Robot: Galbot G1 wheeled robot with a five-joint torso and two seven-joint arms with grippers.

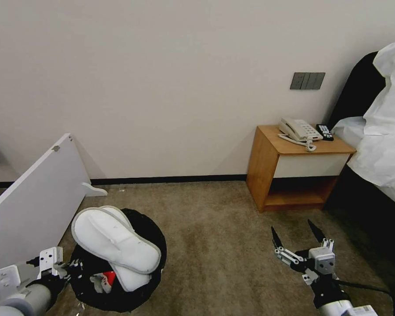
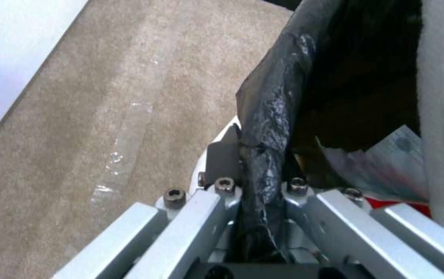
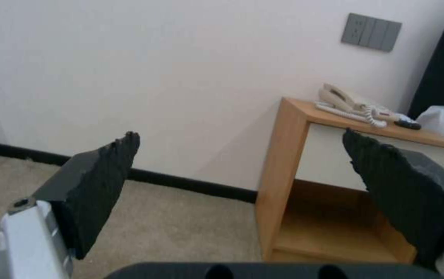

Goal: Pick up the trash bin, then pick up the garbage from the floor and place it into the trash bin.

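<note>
Head view: the trash bin (image 1: 118, 259) hangs at the robot's left, above the carpet (image 1: 215, 245), mouth tilted up toward the camera. The left claw (image 1: 77, 267) is clamped on its bag-lined rim, a slippery, crinkly hold on a likely light, stiff shell. Two soft slippers (image 1: 114, 241) lie across the mouth, long axes running from the wall-side rim toward the robot. The right claw (image 1: 299, 240) hovers spread apart, empty.

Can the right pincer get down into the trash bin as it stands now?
Probably not easily: two white slippers lie across the trash bin mouth, covering most of it. The right pincer is open and empty over bare carpet.
</note>
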